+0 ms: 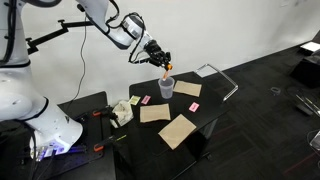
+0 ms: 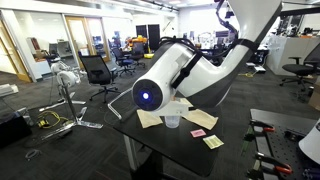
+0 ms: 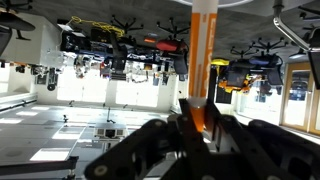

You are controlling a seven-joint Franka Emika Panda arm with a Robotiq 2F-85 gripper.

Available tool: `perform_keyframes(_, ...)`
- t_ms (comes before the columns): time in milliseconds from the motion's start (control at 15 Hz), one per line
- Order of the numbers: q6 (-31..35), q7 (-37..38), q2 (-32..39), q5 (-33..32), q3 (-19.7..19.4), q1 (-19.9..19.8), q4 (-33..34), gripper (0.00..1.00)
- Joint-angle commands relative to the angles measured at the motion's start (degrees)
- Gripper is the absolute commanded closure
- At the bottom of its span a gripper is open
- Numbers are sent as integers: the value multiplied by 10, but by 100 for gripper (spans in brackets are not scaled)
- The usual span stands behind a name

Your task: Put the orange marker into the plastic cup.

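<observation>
My gripper [image 1: 163, 62] is shut on the orange marker [image 1: 165, 70] and holds it upright just above the plastic cup [image 1: 166, 87], which stands on the black table [image 1: 205, 110]. In the wrist view the orange marker [image 3: 203, 60] stands up between the two dark fingers [image 3: 203, 125], with a white band near its top. The wrist view looks out across the room, and the cup's rim shows at its top edge. In an exterior view the cup [image 2: 172, 121] stands on the table behind the arm's large white joint [image 2: 160, 85], which hides the gripper and the marker.
Tan paper sheets [image 1: 178, 130] and small pink paper squares [image 1: 194, 106] lie around the cup. A crumpled yellowish object [image 1: 122, 111] lies near the table's left end. A metal frame [image 1: 225, 80] rests at the far side. Office chairs [image 2: 97, 72] stand beyond the table.
</observation>
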Motion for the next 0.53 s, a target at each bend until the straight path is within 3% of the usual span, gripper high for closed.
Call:
perform_keyframes(0,-35,22,27,-13,-9,13,20,95)
perform_keyframes(467,-52,39,53,-6,-8,17,23,95)
